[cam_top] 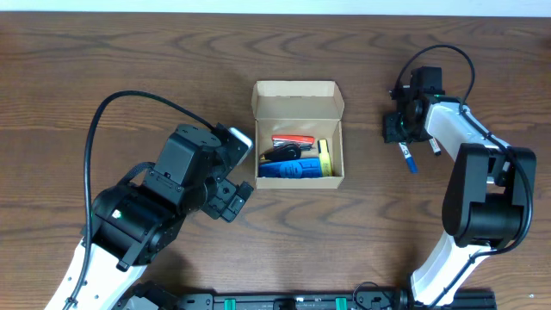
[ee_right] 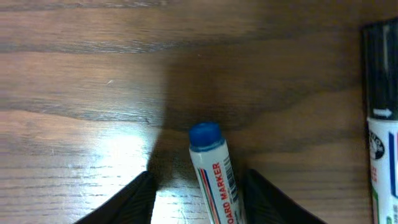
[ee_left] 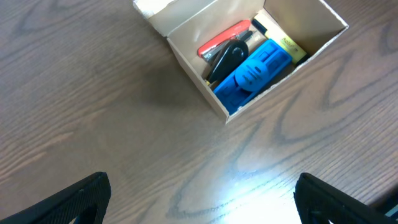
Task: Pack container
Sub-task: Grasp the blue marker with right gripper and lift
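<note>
A little left of the middle of the wooden table [cam_top: 86, 60], the left gripper [ee_left: 202, 186] hovers above bare wood. Its fingers are spread wide and nothing is between them.

Just to its right, around the middle of the table, sits the container [cam_top: 298, 100], a plain tan cardboard box. Its flap lid is open and stands up along the side facing the far edge. Packed against one another inside are a ridged blue item [cam_top: 293, 170], a black item [cam_top: 282, 153], a red item [cam_top: 293, 139] and a yellow-labelled piece [cam_top: 325, 158]. What each one is cannot quite be made out.

Toward the right edge, well apart from the box, the right gripper [ee_right: 199, 177] is low over the table. Its fingers are narrowly apart, one on each side of a blue-capped board marker [ee_right: 208, 155] lying on the wood, and a slim gap shows on both sides. A second marker [ee_right: 380, 124], black at its end, lies just beside it, closer to the right edge.
</note>
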Controlling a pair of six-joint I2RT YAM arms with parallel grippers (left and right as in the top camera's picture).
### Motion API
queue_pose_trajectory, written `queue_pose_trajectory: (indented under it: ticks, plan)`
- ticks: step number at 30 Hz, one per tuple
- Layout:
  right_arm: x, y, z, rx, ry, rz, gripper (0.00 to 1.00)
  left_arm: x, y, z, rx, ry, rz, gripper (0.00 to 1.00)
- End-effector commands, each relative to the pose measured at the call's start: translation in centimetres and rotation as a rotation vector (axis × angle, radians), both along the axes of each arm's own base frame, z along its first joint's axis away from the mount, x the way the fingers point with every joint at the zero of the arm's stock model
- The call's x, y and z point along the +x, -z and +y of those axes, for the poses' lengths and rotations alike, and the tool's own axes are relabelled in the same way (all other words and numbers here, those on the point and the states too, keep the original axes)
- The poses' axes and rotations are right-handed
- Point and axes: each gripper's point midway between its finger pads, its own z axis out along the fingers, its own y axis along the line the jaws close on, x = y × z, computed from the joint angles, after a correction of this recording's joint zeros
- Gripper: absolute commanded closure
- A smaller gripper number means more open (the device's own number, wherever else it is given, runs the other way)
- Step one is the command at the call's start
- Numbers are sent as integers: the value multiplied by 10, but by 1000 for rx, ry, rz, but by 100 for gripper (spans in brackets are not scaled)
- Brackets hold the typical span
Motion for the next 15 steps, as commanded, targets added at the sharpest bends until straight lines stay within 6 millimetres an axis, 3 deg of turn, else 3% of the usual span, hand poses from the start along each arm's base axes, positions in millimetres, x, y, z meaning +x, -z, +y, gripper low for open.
queue_pose_trajectory:
  ticks: [1,10,15]
  plan:
    - [-3,8,-2,3,-4,16,61,0,-1,1,-3,3,-2,5]
    - [-1,6,0,26,48,9,98,0,-1,1,-3,3,-2,5]
    - [7,-18,11,91,26,-39,99,0,-1,1,-3,3,-2,5]
